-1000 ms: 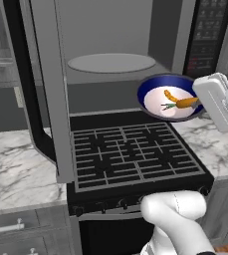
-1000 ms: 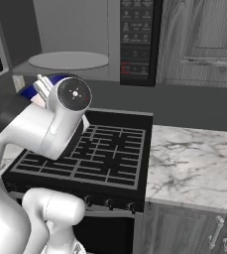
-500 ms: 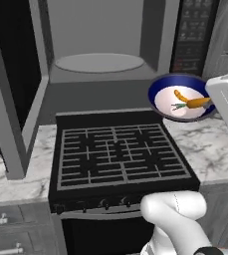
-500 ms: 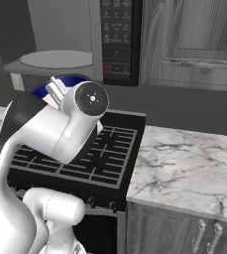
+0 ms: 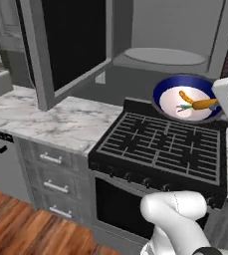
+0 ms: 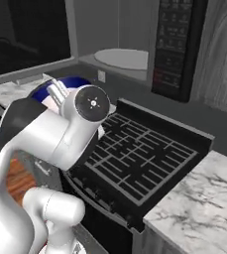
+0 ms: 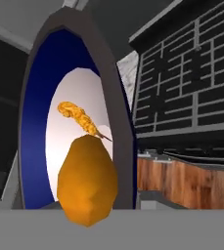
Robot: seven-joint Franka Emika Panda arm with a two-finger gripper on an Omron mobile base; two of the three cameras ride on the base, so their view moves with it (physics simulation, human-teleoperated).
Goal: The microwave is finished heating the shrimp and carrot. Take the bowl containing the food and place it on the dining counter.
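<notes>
the blue bowl (image 5: pixel 186 96) hung in the air over the back of the black grated stove (image 5: pixel 163 149), gripped at its rim by the robot's pincer (image 5: pixel 220 102), whose jaws were drawn nearly together on the rim at the side of the bowl away from the microwave door (image 5: pixel 73 42). the carrot (image 5: pixel 204 104) and the small curved shrimp (image 5: pixel 184 95) lay on the bowl's white inside, the carrot nearer the pincer. in the hand view the bowl stood almost edge-on, its blue rim (image 7: pixel 114 107) arching over the carrot (image 7: pixel 87 178) and the shrimp (image 7: pixel 78 116), with the stove grate beyond it.

above and behind the stove the microwave (image 5: pixel 161 35) stood open, its pale turntable (image 5: pixel 164 55) bare and its dark glass door swung wide over the marble table (image 5: pixel 56 122) beside the stove. from the right base view the arm covered most of the bowl, leaving a strip of blue rim (image 6: pixel 73 81) showing beside the wrist.

judged from this, the removal was done and the carry was in hand: the bowl was clear of the microwave but not yet near the dining counter, which was not visible from the stove. the next move called for turning away from the stove toward that counter with the bowl kept level, so that neither piece of food rolled out, then lowering it flat before the jaws let go.
</notes>
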